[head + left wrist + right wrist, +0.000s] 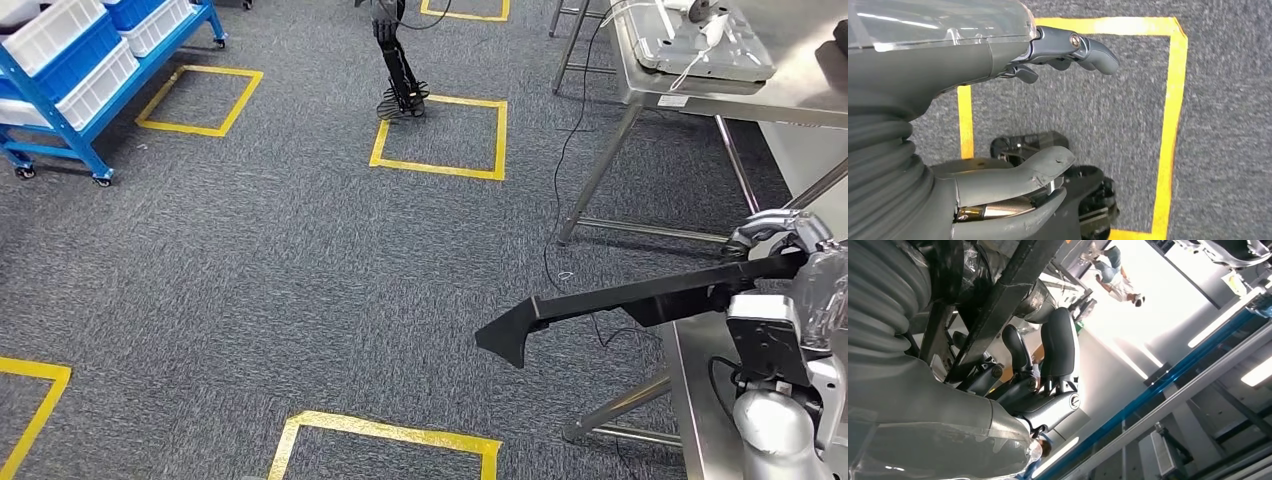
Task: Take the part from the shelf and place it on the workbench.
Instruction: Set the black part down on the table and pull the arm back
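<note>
Grey carpet (300, 270) marked with yellow tape squares (440, 135). Blue shelf (70, 90) sits far from the steel workbench (700, 90). Right hand (775, 240) grips the long black part (620, 300) just beside the workbench leg. Left hand (998, 125) hangs released above the carpet.

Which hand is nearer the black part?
Right. The right hand grips the long black part at its end. The left hand hangs open above the taped carpet, apart from it.
</note>
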